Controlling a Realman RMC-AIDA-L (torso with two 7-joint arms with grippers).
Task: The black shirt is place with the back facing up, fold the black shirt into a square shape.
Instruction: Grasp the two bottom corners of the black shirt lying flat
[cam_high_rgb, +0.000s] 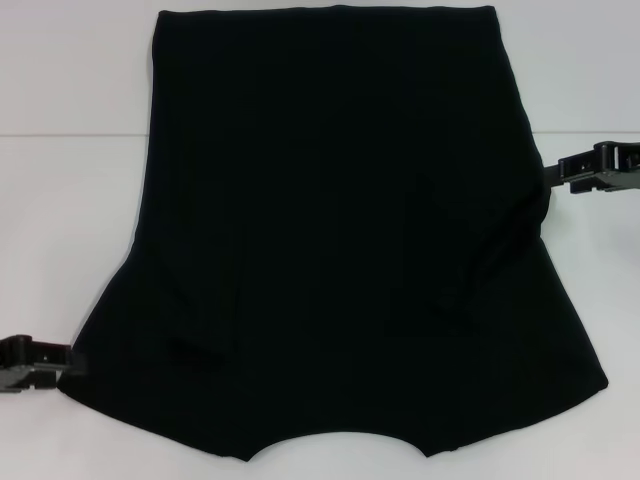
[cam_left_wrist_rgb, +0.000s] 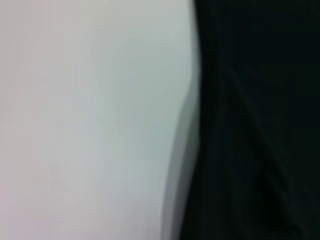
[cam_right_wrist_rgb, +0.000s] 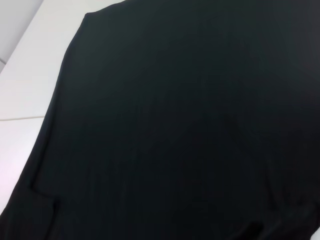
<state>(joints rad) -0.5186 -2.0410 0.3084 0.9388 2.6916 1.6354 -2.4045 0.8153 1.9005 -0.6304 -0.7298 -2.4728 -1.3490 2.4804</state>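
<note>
The shirt (cam_high_rgb: 340, 230) lies spread flat on the white tabletop (cam_high_rgb: 70, 150), filling the middle of the head view. Its curved neckline sits at the near edge, toward the robot, and its straight hem runs along the far edge. The cloth is narrower at the far end and flares wider toward the near corners. No print shows on the upturned side.

The left gripper (cam_high_rgb: 62, 362) is low on the left, at the shirt's near left corner, touching or just beside the cloth edge; whether it is open or clamped on the cloth cannot be told. In the left wrist view the shirt (cam_left_wrist_rgb: 255, 125) edge runs along the bare tabletop (cam_left_wrist_rgb: 85, 120).

The right gripper (cam_high_rgb: 552, 172) reaches in from the right, at the shirt's right edge about midway along its length; its grip cannot be told either. The right wrist view is almost filled by the shirt (cam_right_wrist_rgb: 190, 125), with tabletop (cam_right_wrist_rgb: 30, 75) at one side.
</note>
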